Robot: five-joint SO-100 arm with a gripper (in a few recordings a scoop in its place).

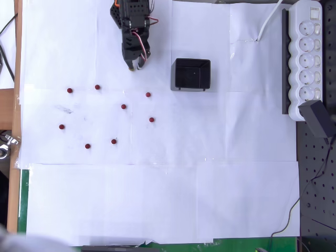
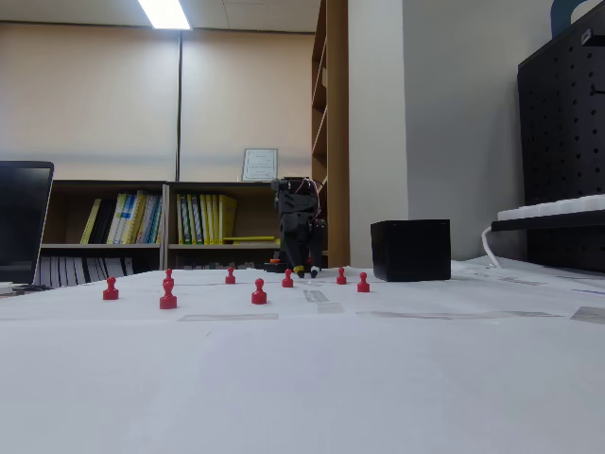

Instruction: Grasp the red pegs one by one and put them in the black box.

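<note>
Eight red pegs [image 1: 123,106] stand scattered on the white paper-covered surface [image 1: 157,199], all of them apart from one another and none held. In the overhead view the jaws [image 1: 136,65] hang at the end of the black arm [image 1: 131,26] near the top of the paper, tips pointing down the picture toward the pegs, with a small gap visible between the two tips and nothing in it; they look slightly spread.

Nearest to the jaws is the peg [image 1: 148,95] just below and a little to the right of them. Another [image 1: 97,87] lies below-left, and two more [image 1: 70,90] stand farther left still. The rest sit lower in the picture, well apart from the jaws: one at [image 1: 151,119], one at [image 1: 114,141], one at [image 1: 87,146] and one far left [image 1: 62,127].

To the right of the jaws, near but not touching, the black box [image 1: 191,74] rests open-topped on the paper, its inside dark and bare as far as can be seen.

From the low fixed view the pegs [image 2: 258,291] stand upright in a loose row in front of the arm [image 2: 300,227], whose jaws [image 2: 307,272] reach down close to the surface. The box [image 2: 410,250] sits to the right of them. A white power strip [image 1: 307,58] lies along the far right edge.
</note>
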